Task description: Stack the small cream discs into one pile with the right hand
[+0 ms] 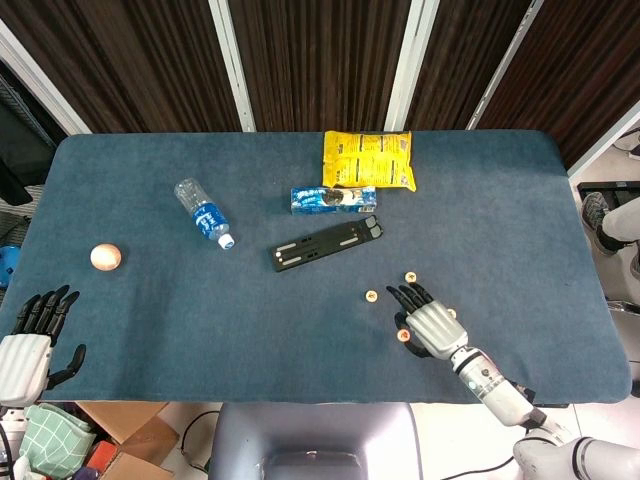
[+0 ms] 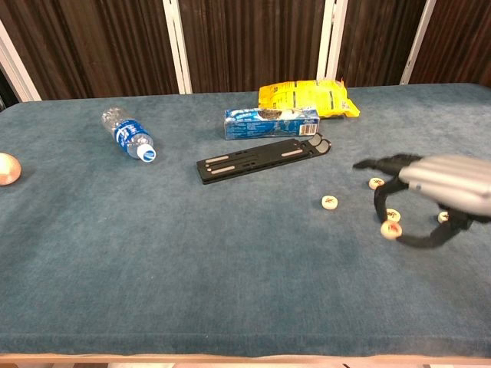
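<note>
At front right of dark blue cloth table [image 1: 150, 300]: right hand [image 2: 441, 188], thumb and a finger pinching small cream disc with red mark [image 2: 391, 229], other fingers spread
Nearest cream disc [image 2: 393, 215]: just behind held one
Outlying cream disc [image 2: 330, 202]: left of hand
Risk: shallow pinch, likely slip or tilt on release; spread fingers nudging neighbours away
Left hand [image 1: 30, 345]: over table's front left corner, fingers apart, holding nothing
</note>
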Robot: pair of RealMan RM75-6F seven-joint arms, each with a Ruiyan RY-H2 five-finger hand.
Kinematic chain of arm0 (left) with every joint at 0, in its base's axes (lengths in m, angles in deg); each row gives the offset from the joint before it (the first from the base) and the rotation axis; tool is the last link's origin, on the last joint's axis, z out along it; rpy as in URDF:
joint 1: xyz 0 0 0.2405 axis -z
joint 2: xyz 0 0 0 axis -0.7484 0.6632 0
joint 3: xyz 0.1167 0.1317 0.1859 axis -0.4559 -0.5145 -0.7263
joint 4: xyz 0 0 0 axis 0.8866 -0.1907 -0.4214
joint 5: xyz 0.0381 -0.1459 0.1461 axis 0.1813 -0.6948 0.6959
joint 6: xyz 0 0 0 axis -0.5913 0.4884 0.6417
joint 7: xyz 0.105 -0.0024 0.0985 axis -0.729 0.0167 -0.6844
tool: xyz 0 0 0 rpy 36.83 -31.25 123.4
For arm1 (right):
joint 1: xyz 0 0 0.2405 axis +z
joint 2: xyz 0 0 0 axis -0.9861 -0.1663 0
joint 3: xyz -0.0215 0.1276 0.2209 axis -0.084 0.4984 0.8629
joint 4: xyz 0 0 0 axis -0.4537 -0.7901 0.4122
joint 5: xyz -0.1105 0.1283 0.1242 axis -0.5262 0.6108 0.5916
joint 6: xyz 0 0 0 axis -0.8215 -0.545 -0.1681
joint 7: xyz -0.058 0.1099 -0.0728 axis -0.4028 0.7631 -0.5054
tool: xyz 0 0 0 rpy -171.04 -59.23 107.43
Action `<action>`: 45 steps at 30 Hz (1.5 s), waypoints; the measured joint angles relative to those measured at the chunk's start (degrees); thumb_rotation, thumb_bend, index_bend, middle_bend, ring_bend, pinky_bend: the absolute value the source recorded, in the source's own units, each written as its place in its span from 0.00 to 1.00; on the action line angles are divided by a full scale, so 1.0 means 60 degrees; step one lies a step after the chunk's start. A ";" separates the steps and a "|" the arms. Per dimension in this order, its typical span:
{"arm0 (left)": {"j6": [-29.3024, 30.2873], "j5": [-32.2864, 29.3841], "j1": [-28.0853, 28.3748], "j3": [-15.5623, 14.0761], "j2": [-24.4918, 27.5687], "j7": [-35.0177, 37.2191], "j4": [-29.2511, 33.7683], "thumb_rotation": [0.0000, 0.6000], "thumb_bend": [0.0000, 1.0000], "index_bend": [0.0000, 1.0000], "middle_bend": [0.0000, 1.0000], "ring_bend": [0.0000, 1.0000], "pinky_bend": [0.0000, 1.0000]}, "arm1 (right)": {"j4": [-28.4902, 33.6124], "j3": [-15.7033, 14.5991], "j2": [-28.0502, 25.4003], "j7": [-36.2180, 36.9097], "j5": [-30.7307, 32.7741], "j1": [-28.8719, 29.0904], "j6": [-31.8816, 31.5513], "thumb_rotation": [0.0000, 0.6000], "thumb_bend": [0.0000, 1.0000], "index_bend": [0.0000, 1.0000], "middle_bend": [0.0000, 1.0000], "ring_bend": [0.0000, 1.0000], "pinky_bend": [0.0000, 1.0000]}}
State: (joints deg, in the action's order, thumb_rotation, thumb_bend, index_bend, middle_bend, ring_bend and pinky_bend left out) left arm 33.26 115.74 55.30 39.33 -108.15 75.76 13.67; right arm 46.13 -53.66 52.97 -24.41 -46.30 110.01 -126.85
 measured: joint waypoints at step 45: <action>-0.0228 -0.0054 0.0139 0.0017 -0.0025 0.0062 -0.0049 1.00 0.44 0.00 0.01 0.00 0.07 | -0.0597 0.0575 0.0317 -0.0792 0.2217 0.0660 0.1403 1.00 0.46 0.42 0.00 0.00 0.00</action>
State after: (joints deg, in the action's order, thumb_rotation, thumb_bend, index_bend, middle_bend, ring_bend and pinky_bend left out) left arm 31.89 115.41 56.13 39.43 -108.30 76.13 13.38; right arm 42.54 -50.21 54.88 -29.17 -33.00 113.97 -118.43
